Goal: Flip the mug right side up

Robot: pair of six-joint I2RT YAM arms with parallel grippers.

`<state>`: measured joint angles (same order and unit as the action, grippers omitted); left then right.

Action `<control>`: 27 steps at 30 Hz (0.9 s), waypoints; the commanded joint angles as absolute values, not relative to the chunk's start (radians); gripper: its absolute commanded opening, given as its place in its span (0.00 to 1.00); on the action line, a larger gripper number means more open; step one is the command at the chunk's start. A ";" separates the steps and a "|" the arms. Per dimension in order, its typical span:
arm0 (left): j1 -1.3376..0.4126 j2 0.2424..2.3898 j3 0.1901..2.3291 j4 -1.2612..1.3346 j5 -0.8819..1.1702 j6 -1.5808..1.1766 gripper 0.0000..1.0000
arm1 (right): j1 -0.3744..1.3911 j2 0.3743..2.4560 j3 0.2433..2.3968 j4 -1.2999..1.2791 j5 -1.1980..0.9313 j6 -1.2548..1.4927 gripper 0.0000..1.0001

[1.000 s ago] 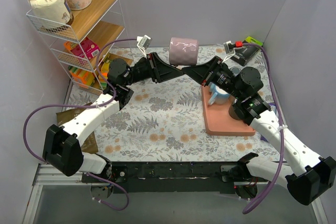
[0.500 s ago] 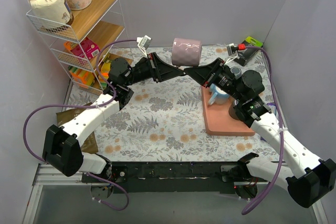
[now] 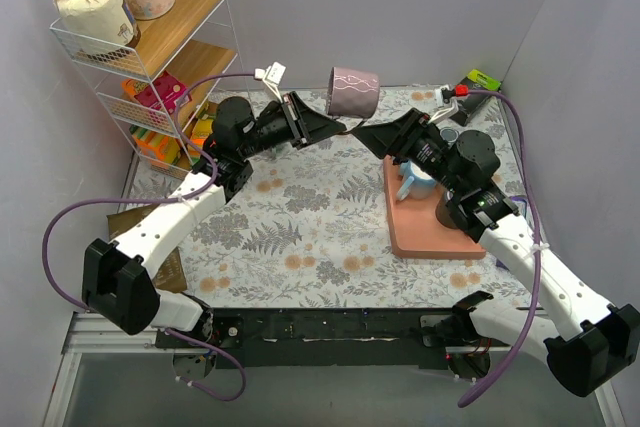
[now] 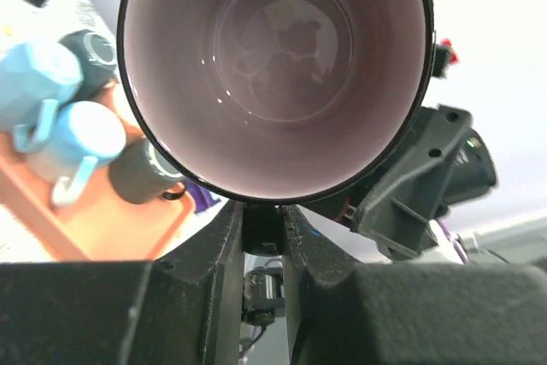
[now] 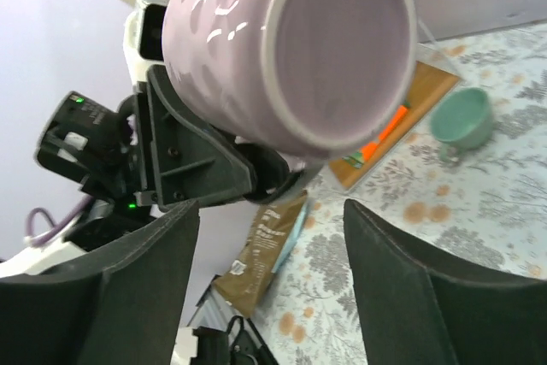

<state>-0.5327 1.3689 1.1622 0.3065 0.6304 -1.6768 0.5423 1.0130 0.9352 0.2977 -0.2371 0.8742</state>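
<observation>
clamping the lilac mug (image 3: pixel 353 93) is left end effector (image 3: pixel 334 126), while right end effector (image 3: pixel 358 131) gapes wide.

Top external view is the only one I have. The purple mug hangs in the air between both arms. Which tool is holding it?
Observer: Only the left tool. In the left wrist view it is shut on a dark part just below the rim of the mug.
Operator: And the right tool, is it gripping too?
Observer: No. In the right wrist view the right tool is open: its jaws stand wide apart and do not touch the mug.
</observation>
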 commanded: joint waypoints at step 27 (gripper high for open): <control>-0.525 1.888 1.669 -0.342 -0.123 -1.062 0.00 | 0.371 1.066 1.151 -0.449 -0.015 0.762 0.82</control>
<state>-0.5255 1.8717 1.5658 -0.3485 -0.0090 -1.1240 0.4114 1.0710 1.1069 -0.4034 -0.0246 0.7971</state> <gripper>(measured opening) 0.171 0.819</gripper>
